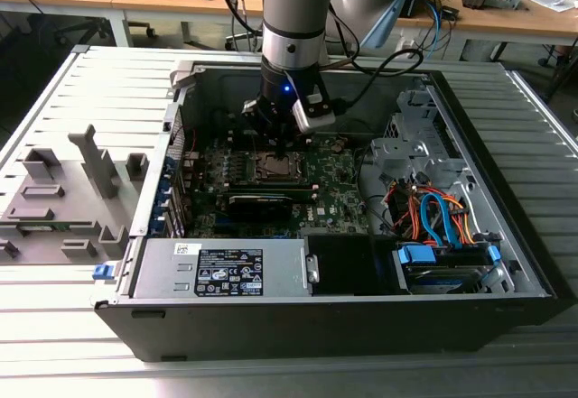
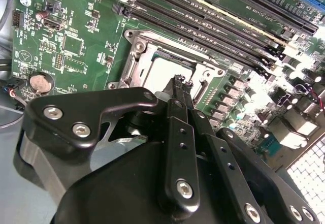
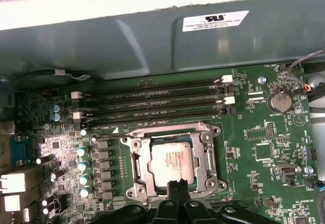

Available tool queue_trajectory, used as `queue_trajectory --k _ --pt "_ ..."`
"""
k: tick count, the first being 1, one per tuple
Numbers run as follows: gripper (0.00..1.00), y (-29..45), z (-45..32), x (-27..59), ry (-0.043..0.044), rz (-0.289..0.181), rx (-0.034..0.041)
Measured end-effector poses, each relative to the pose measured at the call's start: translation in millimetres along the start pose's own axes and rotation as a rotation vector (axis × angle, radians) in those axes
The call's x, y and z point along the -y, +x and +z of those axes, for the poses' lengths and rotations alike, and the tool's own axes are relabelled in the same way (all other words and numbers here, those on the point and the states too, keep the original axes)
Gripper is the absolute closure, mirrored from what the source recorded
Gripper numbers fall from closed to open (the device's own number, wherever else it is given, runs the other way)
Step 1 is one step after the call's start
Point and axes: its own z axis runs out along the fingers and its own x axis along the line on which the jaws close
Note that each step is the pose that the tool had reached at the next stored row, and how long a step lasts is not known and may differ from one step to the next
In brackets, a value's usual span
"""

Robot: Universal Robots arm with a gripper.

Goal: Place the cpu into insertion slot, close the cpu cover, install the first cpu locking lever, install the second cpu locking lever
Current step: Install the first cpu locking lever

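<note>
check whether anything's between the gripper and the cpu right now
Nothing visible does. The gripper is right at the edge of the cpu cover, which lies flat around the cpu; the cpu's face shows bare through the cover's window.

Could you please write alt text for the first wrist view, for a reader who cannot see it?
The cpu lies inside the window of the silver cpu cover on a green motherboard, with the black gripper, fingers together, at the cover's edge. Four long black memory slots run beside the cover, with a grey case wall beyond.
</note>
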Motion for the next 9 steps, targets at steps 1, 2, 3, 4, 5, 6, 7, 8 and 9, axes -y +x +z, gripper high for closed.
queue_trajectory --k 1,2,3,4,5,6,7,8,9 --pt "0.89 0.0 0.0 0.0 0.0 -0.002 0.0" --pt "0.89 -0.1 0.0 0.0 0.0 -0.003 0.0" --pt "0.89 0.0 0.0 0.0 0.0001 -0.005 0.0" --pt "0.89 0.0 0.0 0.0 0.0002 -0.006 0.0" --pt "0.89 0.0 0.0 0.0 0.0002 -0.008 0.0" --pt "0.89 -0.1 0.0 0.0 0.0002 -0.01 0.0" --pt "0.89 0.0 0.0 0.0 0.0002 -0.011 0.0" --pt "0.89 0.0 0.0 0.0 0.0003 -0.013 0.0" --pt "0.89 0.0 0.0 0.0 0.0004 -0.015 0.0"
